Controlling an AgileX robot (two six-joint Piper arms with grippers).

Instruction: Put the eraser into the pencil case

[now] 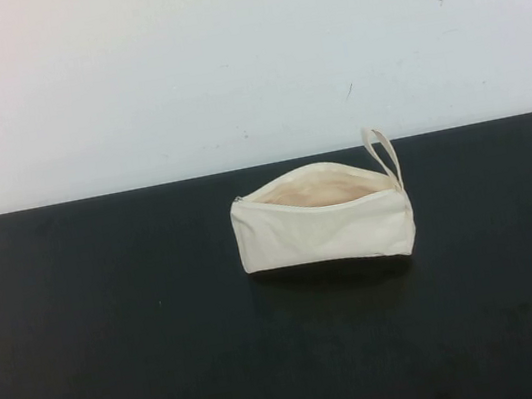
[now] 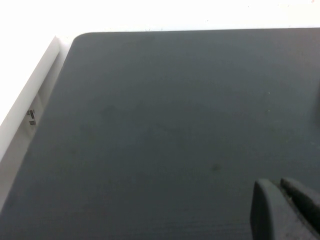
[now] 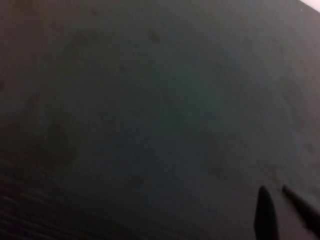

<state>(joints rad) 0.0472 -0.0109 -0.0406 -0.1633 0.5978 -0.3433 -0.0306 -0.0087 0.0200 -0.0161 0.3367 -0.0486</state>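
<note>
Left gripper is hovering over bare matte black table, showing only in its wrist view; fingers are sitting nearly together, gap looks closed. Case, oblong cream fabric, is standing at table centre, zip open, beige lining showing, loop strap at 1 o'clock end. Eraser isn't showing; case contents can't be judged. Right gripper is over dark table, jaws narrowly apart.
</note>
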